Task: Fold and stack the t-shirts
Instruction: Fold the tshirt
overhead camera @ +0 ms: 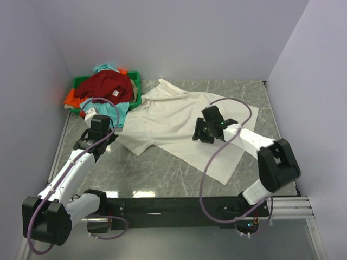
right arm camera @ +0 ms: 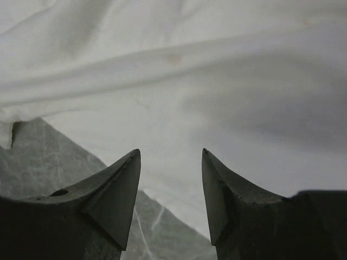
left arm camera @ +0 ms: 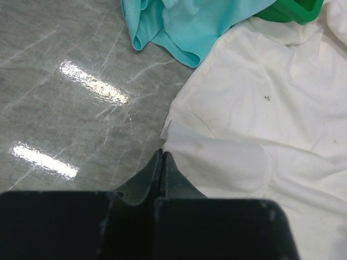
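The left gripper has its two black, wedge-shaped fingers pressed together with the edge of the cream-white t-shirt pinched between them. Their tips are well above the desk, a glossy grey stone-patterned slab with pale veins and bright glare streaks. Just ahead and to the right of the tips lies the hemmed sleeve corner of the cream-white t-shirt, a soft matte cloth with shallow wrinkles and a few small dark specks. Further ahead, a teal t-shirt spills in smooth folds onto the desk, its edge overlapping the cream one. Beyond it is the rim of a green plastic bin. To the left of this gripper there is bare desk.

The right gripper has its dark pointed fingers spread apart, holding nothing, and hovers over the cream-white t-shirt. The cloth rises ahead of it in long soft ridges, and the shirt's edge runs diagonally beneath, leaving a wedge of grey desk to its left.

From above, the cream shirt lies spread between both grippers. Behind the left gripper the bin holds a heaped dark red t-shirt, with an orange t-shirt hanging over its left side. Pale walls close in the far and side edges of the desk.
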Robot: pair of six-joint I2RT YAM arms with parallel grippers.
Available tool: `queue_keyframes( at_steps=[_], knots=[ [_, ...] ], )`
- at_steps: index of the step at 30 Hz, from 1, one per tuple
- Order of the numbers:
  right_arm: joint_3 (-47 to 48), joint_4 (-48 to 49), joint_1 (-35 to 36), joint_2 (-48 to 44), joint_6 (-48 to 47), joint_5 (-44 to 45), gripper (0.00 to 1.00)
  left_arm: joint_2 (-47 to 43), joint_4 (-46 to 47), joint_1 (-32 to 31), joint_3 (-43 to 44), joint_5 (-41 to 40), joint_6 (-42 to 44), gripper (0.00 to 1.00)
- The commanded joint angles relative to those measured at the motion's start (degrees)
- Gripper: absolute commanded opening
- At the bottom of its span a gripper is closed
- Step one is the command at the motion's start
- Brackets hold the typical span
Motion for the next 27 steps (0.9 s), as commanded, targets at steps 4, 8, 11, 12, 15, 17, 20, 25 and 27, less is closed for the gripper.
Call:
queue_keyframes(
  at_steps=[4, 8, 11, 12, 15, 17, 20, 25, 27],
  knots=[
    [-9.47, -13.51, 0.41, -18.40, 1.02, 12.04, 0.57, -1.26, 3.33, 0.32, -0.30, 3.13, 2.18, 0.00],
    [-16.68, -19.58, 0.41, -25.81, 6.45, 15.82, 0.57, -1.52, 4.47, 0.32, -0.56, 5.06, 2.71, 0.00],
    [-19.49, -23.36, 0.41, -29.42, 10.06, 17.15, 0.57, -1.26, 5.17, 0.32, -0.65, 6.29, 3.06, 0.00],
    [-20.03, -24.67, 0.41, -30.12, 11.38, 16.63, 0.57, -1.17, 5.35, 0.24, -0.74, 6.56, 3.15, 0.00],
    [-21.00, -25.99, 0.50, -31.88, 13.85, 13.73, 0.56, -0.91, 5.88, 0.32, -0.91, 8.23, 3.32, 0.00],
    [-20.83, -27.75, 0.50, -32.67, 16.21, 15.29, 0.54, -1.35, 6.14, 0.24, -1.09, 8.67, 3.32, 0.00],
    [-20.30, -32.40, 0.50, -33.64, 18.59, 17.59, 0.52, -1.87, 6.49, 0.24, -1.09, 9.72, 3.41, 0.00],
    [-21.62, -34.70, 0.50, -34.52, 18.25, 14.69, 0.42, -2.05, 6.76, 0.32, -1.18, 11.57, 3.59, 0.00],
    [-22.23, -34.97, 0.50, -34.43, 17.37, 12.94, 0.39, -2.57, 7.02, 0.32, -1.44, 12.10, 3.50, 0.00]
  ],
)
